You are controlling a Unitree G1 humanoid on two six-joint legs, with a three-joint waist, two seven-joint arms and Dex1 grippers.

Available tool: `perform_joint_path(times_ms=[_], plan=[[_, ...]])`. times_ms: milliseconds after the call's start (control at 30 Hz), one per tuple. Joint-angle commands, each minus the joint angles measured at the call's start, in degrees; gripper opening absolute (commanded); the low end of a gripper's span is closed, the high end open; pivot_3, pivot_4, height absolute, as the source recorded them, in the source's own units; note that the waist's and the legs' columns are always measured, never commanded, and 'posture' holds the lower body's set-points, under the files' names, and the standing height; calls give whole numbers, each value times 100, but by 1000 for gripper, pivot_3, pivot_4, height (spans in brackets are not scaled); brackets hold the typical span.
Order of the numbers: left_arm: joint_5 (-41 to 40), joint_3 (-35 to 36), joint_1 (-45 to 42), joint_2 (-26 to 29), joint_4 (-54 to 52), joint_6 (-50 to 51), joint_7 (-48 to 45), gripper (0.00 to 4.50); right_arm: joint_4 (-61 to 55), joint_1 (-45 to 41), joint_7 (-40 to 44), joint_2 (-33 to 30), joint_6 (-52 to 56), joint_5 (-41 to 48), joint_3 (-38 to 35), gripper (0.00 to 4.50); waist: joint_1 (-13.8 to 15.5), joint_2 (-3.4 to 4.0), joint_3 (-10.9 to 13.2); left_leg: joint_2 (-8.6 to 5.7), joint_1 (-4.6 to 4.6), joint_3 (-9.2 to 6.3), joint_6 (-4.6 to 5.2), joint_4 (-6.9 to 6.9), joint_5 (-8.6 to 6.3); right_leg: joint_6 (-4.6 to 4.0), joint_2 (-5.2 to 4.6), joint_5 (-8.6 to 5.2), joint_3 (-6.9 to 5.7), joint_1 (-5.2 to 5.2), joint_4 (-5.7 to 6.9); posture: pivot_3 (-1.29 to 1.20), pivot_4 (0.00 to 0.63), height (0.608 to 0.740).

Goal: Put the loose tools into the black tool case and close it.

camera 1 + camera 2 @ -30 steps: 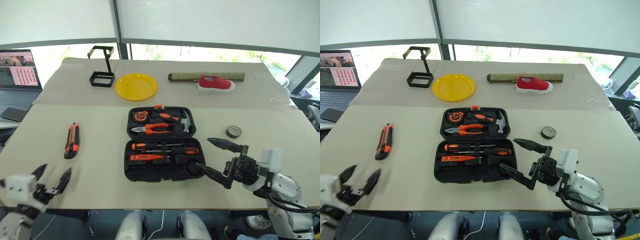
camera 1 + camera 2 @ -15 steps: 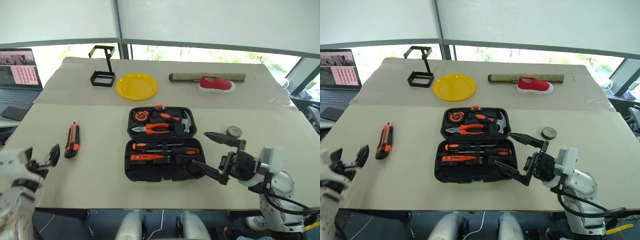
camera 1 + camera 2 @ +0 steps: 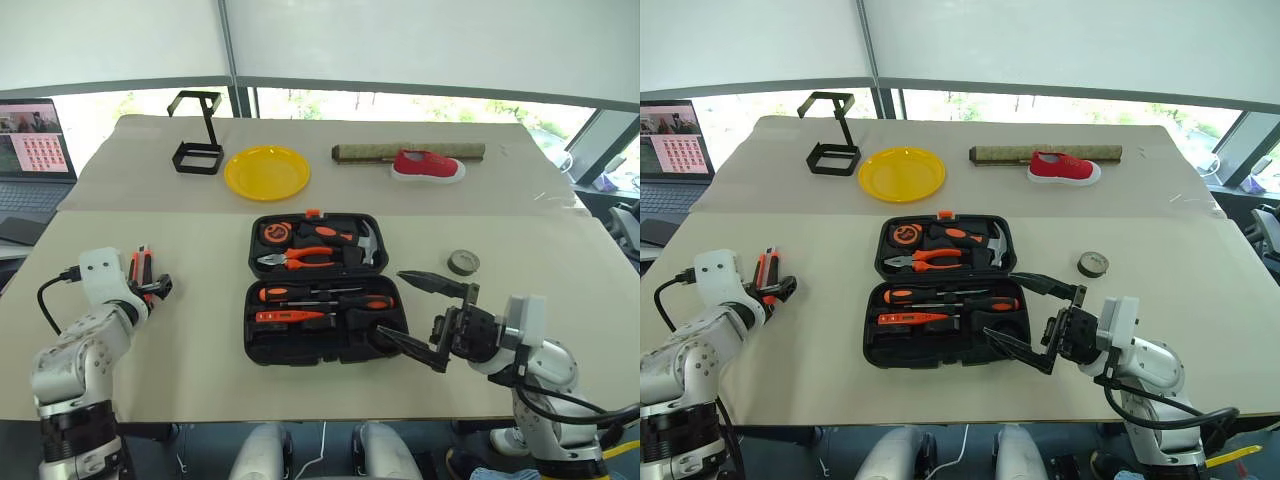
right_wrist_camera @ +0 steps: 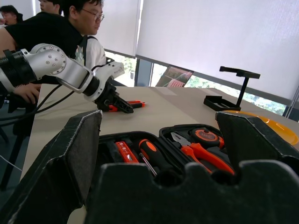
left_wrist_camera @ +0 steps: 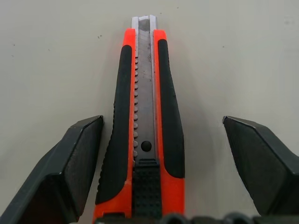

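Black tool case (image 3: 318, 288) lies open at mid-table with screwdrivers (image 3: 325, 298) slotted, while I see my left gripper (image 5: 173, 154) spread wide astride the black-and-orange utility knife (image 5: 147, 121) without clasping it, right gripper (image 3: 420, 315) agape, empty, beside the case.

We see left gripper (image 5: 161, 154) low, pointing forward-down, fingers (image 5: 70, 163) spread apart. Right gripper (image 3: 418, 314) raised, pointing toward our left, jaws wide open, holding nothing.
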Motion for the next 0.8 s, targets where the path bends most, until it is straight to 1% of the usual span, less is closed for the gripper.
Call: perform_joint_path(times_ms=[33,67,100,133,233,367,400,433,467,533,600,633,700,800], plan=[[87,-93,-11,-78,152,-67,-129,2585,-55,58,-2,39,-223,-27,-9,4500,20,0,0,-1,2,0,-1,-3,0,-1,-6,0,-1,0,0,0,150,740],[104,-98,-11,-93,174,-112,-167,2205,-52,77,-2,47,-244,-39,2,4500,24,1,0,-1,4,0,-6,-7,-2,-2,-20,-1,-2,-1,0,0,150,740],[94,-51,-23,-120,207,-249,-219,2079,-58,95,-2,47,-254,-44,6,4500,38,1,0,-2,5,0,-25,-10,-13,-2,-33,-1,-1,-1,0,0,150,740],[11,36,-35,-146,224,-510,-401,1826,-67,118,-6,42,-262,-45,2,4500,48,2,-1,-5,5,0,-32,-12,-17,-2,-46,-1,-4,-1,-1,0,150,740],[-139,87,-5,15,255,-1171,-1179,1783,-118,145,-47,9,-245,-40,-9,4500,57,1,0,-7,-1,-1,-34,-12,-17,-2,-56,0,-10,-3,-4,0,150,740],[-392,-206,-157,769,378,-2500,-3554,1783,-252,285,-38,-121,-182,11,-84,4500,39,-9,4,-6,-21,0,-36,-12,-14,-7,-54,0,-11,-25,-5,0,150,740],[-438,-396,-171,985,302,-2883,-4294,1783,-293,349,-19,-189,-157,41,-127,4500,40,-9,4,-6,-27,1,-36,-13,-12,-10,-54,-1,-10,-35,-4,0,150,740],[-508,-725,-105,1293,132,-3255,-5312,1783,-319,450,52,-328,-163,39,-221,4500,44,-9,4,-6,-46,2,-31,-13,-7,-12,-54,-1,-10,-57,-2,0,150,740],[-556,-958,-58,1500,36,-3520,-6008,1783,-329,517,100,-434,-171,43,-288,4500,46,-8,3,-7,-63,2,-26,-13,-2,-12,-55,-1,-11,-74,-2,0,150,740],[-371,-1465,-29,1903,-23,-3862,-6836,1783,-306,607,155,-618,-165,67,-435,4500,47,-3,3,-9,-79,9,-9,-15,8,-12,-58,-1,-10,-88,-7,0,150,740],[-104,-2277,-202,2272,-283,-4161,-7695,1783,-279,711,138,-867,-55,148,-711,4500,38,14,1,-11,-69,24,6,-23,-1,-11,-58,-1,-12,-83,-16,0,150,740],[43,-2686,-315,2385,-483,-4165,-7952,1783,-315,766,116,-950,-8,175,-813,4500,33,16,2,-12,-69,31,10,-26,-2,-9,-61,0,-9,-82,-22,0,150,740],[337,-3212,-478,2484,-695,-4132,-8122,1783,-432,862,50,-1016,47,207,-900,4500,25,15,3,-11,-70,39,12,-28,-2,-7,-37,0,-8,-85,-23,0,150,740],[929,-3758,-757,2328,-723,-4022,-7795,1783,-704,1026,-144,-1012,149,234,-954,4500,27,14,4,-3,-72,40,12,-27,-1,-6,0,-3,0,-86,-20,0,150,740]])
